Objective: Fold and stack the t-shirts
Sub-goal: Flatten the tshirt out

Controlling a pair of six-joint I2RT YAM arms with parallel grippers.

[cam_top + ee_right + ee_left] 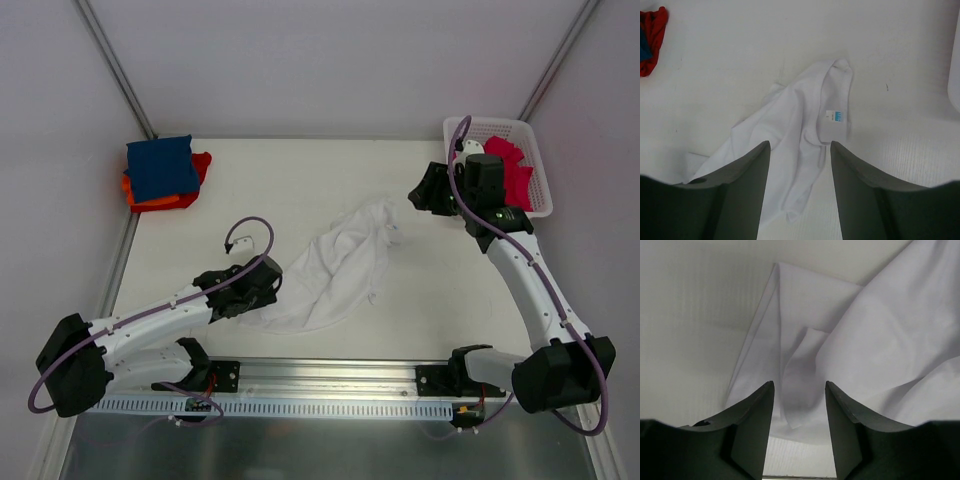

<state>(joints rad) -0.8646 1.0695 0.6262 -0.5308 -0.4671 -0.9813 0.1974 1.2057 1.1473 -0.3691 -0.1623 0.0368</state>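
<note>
A large white t-shirt (345, 262) lies crumpled in the middle of the table, its neck label (836, 116) facing up. My left gripper (268, 285) sits low at the shirt's near-left edge. In the left wrist view the left gripper (799, 385) has its jaws apart, with white cloth (850, 335) just beyond them and nothing pinched. My right gripper (425, 190) hangs open, above and to the right of the shirt (790, 130); nothing is between its fingers (799, 144). A folded navy t-shirt (160, 165) rests on an orange-red one (195, 178) at the back left.
A white lattice basket (541, 175) stands at the back right behind the right arm, with crimson-pink cloth (512, 165) inside. The orange-red shirt (655, 30) shows in the right wrist view's top left corner. A metal rail (320, 405) runs along the near edge.
</note>
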